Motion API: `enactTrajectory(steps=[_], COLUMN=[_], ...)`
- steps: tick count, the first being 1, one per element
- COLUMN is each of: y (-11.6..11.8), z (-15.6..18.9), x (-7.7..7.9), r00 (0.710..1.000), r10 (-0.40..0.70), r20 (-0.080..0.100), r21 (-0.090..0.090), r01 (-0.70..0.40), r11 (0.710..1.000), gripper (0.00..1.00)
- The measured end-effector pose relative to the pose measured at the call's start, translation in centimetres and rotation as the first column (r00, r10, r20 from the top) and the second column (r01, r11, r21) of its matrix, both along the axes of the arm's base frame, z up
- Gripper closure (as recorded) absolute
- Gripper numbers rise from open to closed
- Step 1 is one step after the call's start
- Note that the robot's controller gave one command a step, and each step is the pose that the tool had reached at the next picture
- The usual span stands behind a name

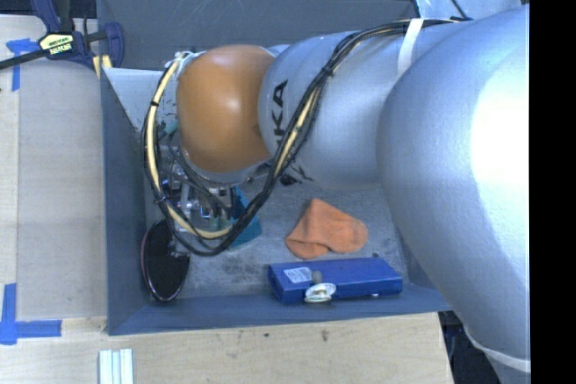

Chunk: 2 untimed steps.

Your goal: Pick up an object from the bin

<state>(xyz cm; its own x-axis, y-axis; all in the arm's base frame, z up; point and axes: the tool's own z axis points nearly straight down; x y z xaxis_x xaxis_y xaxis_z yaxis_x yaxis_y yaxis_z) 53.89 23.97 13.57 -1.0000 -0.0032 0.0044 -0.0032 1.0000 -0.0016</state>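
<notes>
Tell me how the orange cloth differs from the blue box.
The orange cloth is soft and crumpled into an irregular mound; the blue box is rigid, flat and rectangular. The cloth is plain; the box bears a white tag near one end. The box is longer than the cloth. Both lie on the bin floor.

Strong, even light falls from above, washing the silver arm almost to white on the right and laying a soft sheen on its orange cover. The bin is dimmer inside, and the arm throws a deep shadow over its floor beneath that cover, at the left
</notes>
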Motion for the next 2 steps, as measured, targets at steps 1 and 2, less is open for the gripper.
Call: enactTrajectory(steps=[1,2], y=[-0.1,0.6], z=[0.5,-3.3], x=[0.2,-0.1], r00=[1.000,0.936], r10=[-0.004,0.352], r20=[0.007,0.029], r21=[0.003,0.003], r01=[0.003,-0.352], r11=[1.000,0.936], gripper=[0.00,0.00])
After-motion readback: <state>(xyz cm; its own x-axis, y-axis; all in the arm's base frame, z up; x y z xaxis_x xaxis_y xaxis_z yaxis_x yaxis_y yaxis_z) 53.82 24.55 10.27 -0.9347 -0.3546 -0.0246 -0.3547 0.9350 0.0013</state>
